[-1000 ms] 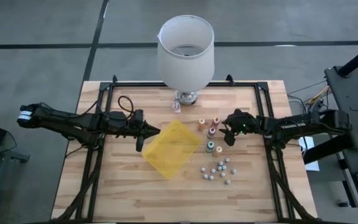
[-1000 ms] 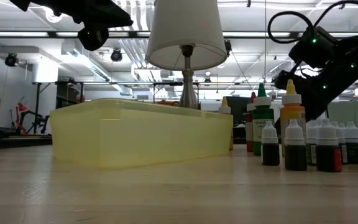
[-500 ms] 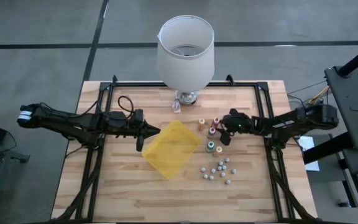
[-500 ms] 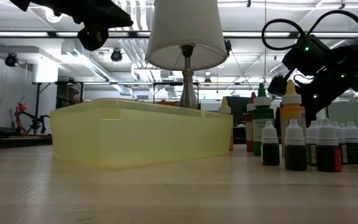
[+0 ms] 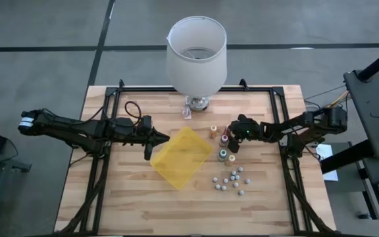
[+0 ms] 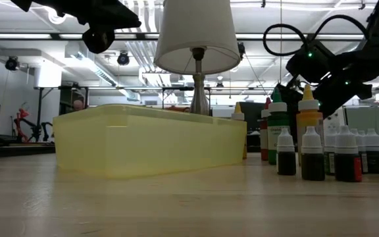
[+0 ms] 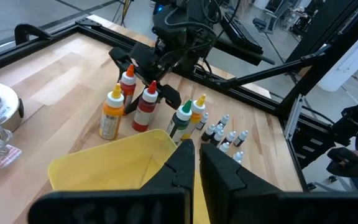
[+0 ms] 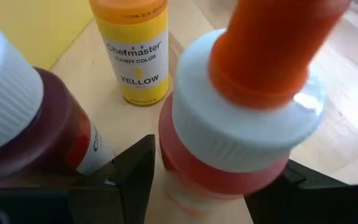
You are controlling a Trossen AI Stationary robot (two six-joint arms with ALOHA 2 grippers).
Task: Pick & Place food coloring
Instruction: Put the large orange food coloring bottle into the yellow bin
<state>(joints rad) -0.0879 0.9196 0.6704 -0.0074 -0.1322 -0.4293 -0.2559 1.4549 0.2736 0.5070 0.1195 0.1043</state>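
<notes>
Wooden slats of the table (image 5: 137,191) carry everything, with a big lamp (image 5: 197,56) at the far edge and a workshop visible beyond in the low view. Nothing looks placed yet: the yellow tray (image 5: 181,157) lies bare, and all the food coloring bottles (image 5: 224,141) stand upright on the wood beside it.

The right gripper (image 5: 237,139) is down among the larger bottles, its claw part open with an orange-capped bottle (image 8: 253,99) between the fingers (image 8: 120,177). I judge it is about to close, since the jaws do not visibly press the bottle's sides. Just beside that claw stand a dark red bottle (image 8: 27,124) and, a little past it, a yellow one (image 8: 132,50). The smaller bottles (image 5: 231,180) sit near the claw on the side toward the front edge. The left gripper (image 5: 149,141) waits over the tray's near corner, jaws pinched shut on nothing.

So the whole job is left: grip, lift, carry across to the tray, then the rest.

The right wrist view alone shows the bottle sitting between the fingers, plus a label reading yellow candy color. The high view shows the tray is bare. The low view shows the tray has tall walls to clear. The left wrist view shows five larger bottles clustered tightly, so neighbours could topple
</notes>
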